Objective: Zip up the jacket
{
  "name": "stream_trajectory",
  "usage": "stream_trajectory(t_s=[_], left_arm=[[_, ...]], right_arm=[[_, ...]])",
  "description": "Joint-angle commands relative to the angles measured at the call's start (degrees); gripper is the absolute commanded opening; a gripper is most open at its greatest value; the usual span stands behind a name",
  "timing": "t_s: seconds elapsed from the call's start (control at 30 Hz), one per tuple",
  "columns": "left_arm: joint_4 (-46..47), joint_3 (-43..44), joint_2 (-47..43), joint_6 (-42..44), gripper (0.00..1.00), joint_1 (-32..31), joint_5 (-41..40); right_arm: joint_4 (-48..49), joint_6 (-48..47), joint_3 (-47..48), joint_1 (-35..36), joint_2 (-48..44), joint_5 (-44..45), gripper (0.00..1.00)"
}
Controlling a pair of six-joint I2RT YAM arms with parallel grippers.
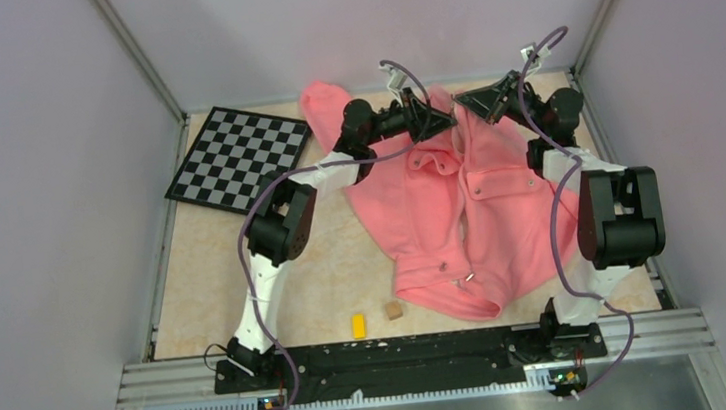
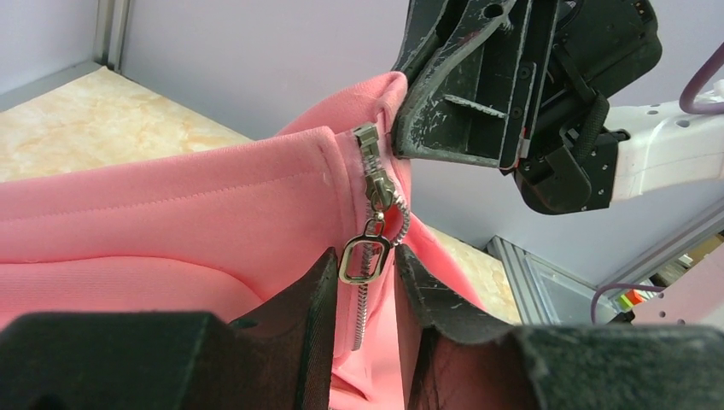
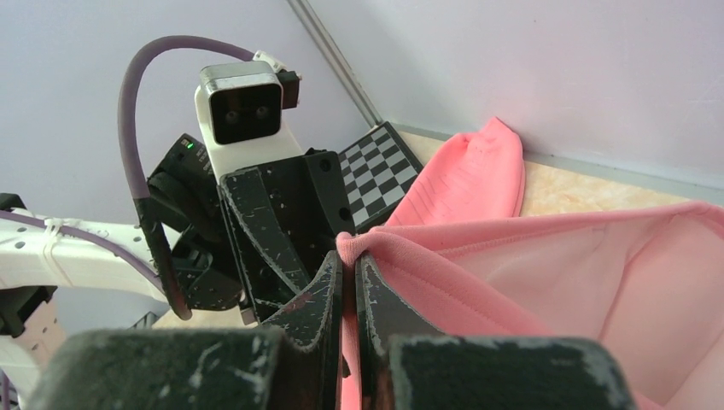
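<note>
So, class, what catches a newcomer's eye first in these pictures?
A salmon-pink jacket sprawls centre-right on the table. At its far end the right tool pinches the fabric edge, and the metal zipper pull hangs between the fingers of the left tool. A checkerboard lies far left.

The soft fleece jacket point(image 1: 510, 211) is salmon pink, its lining point(image 3: 555, 282) paler. The flat square board point(image 1: 237, 157) bears black-and-white checks.

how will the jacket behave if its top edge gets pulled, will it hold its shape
Probably floppy: the jacket lies rumpled in folds, and its edge creases where the right end effector pinches it. Likely light, so all of it may drag across the table when tugged. The metal zipper pull hangs loose and would probably swing.
</note>
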Motion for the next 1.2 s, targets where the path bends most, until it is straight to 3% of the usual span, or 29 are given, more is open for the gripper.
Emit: stream_trajectory(t_s=[0.0, 0.3, 0.83, 1.17], left_arm=[[-0.49, 2.5, -2.75, 1.68, 0.35, -0.38, -1.36], [-2.84, 5.09, -1.96, 2.77, 0.32, -0.66, -2.12], [-2.62, -2.14, -7.53, 5.73, 0.01, -0.93, -2.25], [-7.76, -5.42, -9.7, 6.67, 0.0, -2.78, -5.81]], right_arm=[[3.39, -0.11, 3.01, -0.03, -2.8, 0.29, 0.0], [3.89, 0.08, 2.92, -0.03, -2.81, 0.45, 0.0], [2.83, -0.58, 2.9, 0.01, -3.07, 2.65, 0.0], [-1.54, -2.71, 2.81, -0.04, -4.96, 9.64, 0.0]])
